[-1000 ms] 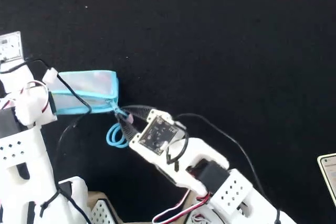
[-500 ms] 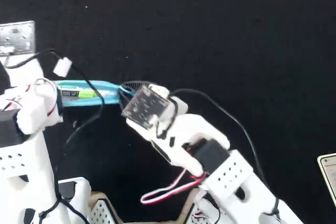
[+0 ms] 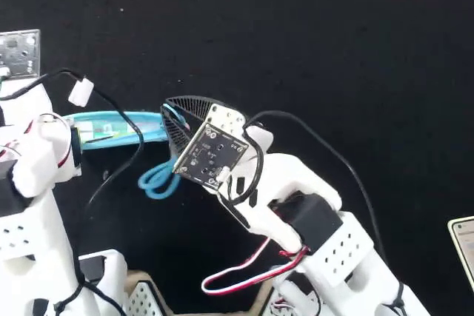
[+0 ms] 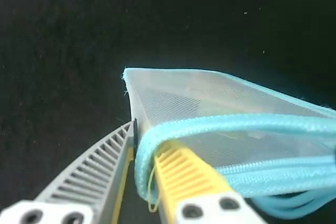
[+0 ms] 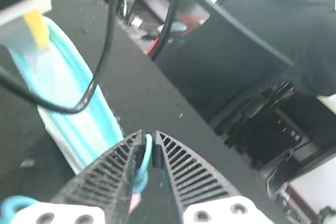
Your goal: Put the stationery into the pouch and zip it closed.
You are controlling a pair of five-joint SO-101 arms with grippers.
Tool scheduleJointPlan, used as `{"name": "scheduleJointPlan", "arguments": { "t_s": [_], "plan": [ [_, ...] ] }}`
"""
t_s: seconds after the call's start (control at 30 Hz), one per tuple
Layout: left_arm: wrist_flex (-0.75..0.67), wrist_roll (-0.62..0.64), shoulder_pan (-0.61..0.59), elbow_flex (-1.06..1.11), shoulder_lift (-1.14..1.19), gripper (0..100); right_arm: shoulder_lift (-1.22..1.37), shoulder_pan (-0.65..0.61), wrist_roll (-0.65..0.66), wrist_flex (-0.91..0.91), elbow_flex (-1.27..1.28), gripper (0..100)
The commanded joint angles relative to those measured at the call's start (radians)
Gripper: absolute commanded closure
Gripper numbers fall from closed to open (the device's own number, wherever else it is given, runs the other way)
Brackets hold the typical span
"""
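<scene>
The light blue mesh pouch stands on its edge at the left of the black table, and a pale item with green on it shows through its mesh. My left gripper is shut on the pouch's near end; in the left wrist view its grey and yellow fingers clamp the blue rim of the pouch. My right gripper is at the other end, shut on the blue zip cord, beside the pouch. The cord's loop hangs below it.
A black cable from the left arm crosses over the pouch. A phone lies at the table's right edge. The black cloth runs bare across the middle and far side.
The pouch has turned from lying flat to standing on edge. The right gripper has lifted and swung toward the far side with the zip cord, and the cord loop hangs lower left now.
</scene>
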Motion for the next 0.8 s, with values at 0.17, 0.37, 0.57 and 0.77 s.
{"name": "scheduleJointPlan", "arguments": {
  "t_s": [0.17, 0.37, 0.57, 0.77],
  "plan": [
    [0.006, 0.031, -0.01, -0.004, 0.0, 97, -0.044, -0.006, -0.127, 0.269, 0.044, 98.8],
    [0.005, 0.032, -0.008, -0.005, -0.002, 97, -0.122, -0.048, -0.181, 0.166, 0.202, 98.8],
    [0.009, 0.031, -0.008, -0.002, -0.002, 97, -0.237, -0.046, -0.184, 0.129, 0.325, 98.5],
    [0.006, 0.031, -0.008, -0.002, -0.002, 97, -0.305, -0.046, -0.292, 0.11, 0.421, 85.5]
  ]
}}
